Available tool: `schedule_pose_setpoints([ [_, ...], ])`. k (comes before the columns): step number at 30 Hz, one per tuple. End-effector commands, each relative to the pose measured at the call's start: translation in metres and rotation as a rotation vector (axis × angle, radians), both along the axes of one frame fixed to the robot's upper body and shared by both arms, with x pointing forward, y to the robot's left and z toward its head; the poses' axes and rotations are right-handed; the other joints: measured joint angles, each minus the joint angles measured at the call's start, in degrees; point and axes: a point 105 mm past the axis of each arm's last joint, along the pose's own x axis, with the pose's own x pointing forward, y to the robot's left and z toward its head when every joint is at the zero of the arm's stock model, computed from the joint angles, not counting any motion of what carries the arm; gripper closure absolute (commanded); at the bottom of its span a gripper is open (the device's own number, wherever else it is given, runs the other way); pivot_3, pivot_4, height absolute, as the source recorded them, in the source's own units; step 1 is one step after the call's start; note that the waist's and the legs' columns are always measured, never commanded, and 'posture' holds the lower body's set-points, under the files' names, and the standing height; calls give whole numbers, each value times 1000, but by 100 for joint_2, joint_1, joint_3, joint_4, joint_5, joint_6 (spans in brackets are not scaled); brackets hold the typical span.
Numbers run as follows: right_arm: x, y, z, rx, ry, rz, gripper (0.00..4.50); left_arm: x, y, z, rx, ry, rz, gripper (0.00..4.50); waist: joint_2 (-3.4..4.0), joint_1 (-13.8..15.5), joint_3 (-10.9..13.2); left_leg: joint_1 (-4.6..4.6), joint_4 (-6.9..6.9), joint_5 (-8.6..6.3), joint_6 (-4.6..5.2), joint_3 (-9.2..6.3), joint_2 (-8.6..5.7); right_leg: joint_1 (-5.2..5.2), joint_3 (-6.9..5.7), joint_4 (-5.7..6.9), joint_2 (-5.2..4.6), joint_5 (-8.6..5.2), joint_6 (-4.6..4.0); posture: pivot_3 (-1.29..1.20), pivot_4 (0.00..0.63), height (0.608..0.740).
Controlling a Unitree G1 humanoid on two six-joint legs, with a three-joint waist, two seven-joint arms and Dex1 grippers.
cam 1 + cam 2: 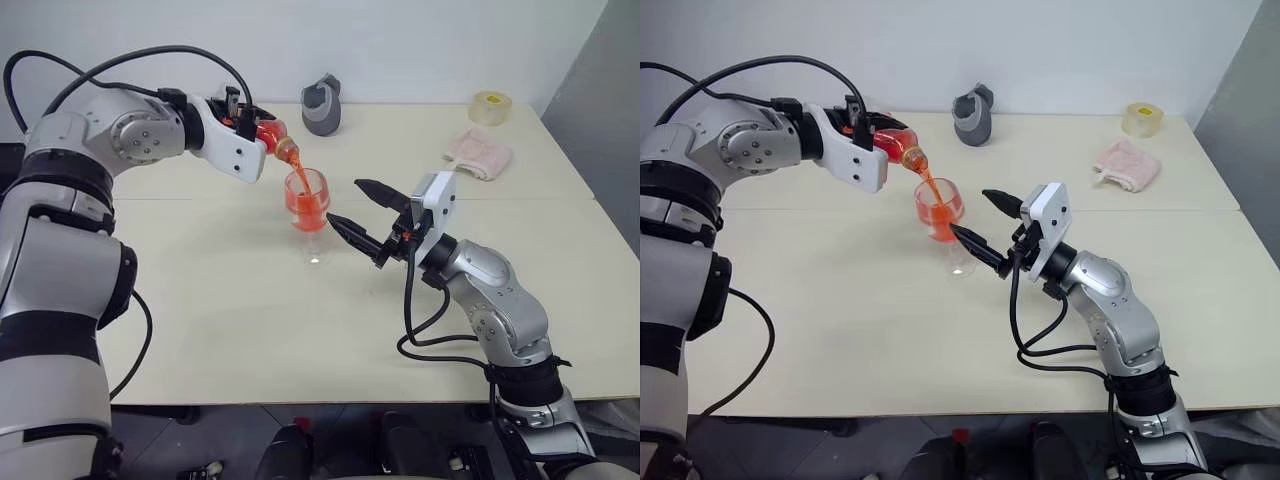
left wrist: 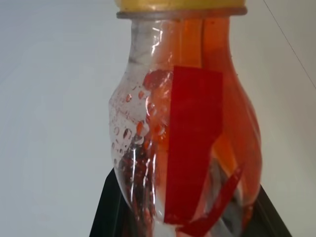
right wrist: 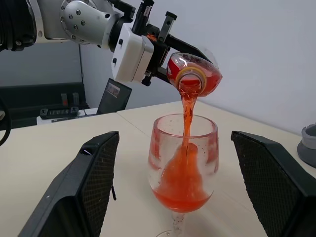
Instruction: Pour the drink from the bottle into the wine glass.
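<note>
Left gripper (image 3: 163,37) clamped on tilted bottle (image 3: 195,74) – drink (image 3: 186,111) streaming into wine glass (image 3: 183,163) – right gripper (image 3: 182,187) spread around it

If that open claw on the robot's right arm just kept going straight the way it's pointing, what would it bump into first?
Most likely the wine glass. The right gripper is open and aimed at it, and its two fingers flank the bowl with gaps on both sides. So the glass would probably slip between them first, though depth is hard to judge.
</note>
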Motion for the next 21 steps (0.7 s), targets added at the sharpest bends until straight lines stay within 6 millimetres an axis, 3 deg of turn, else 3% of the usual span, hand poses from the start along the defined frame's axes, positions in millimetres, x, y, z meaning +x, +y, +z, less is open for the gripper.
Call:
schedule_pose_setpoints([
  [1, -4, -1, 13, 25, -60, 3, 605, -4, 2, 26, -18, -76, -4, 3472, 0, 0, 0, 0, 0, 0, 0, 0, 0, 0, 0, 0, 0, 0, 0, 0, 150, 740],
  [21, -2, -3, 12, 22, -51, 0, 605, -2, 2, 29, 1, -100, 4, 3472, 0, 0, 0, 0, 1, 0, 0, 1, 0, -1, 1, 2, 0, 0, 0, 0, 150, 740],
])
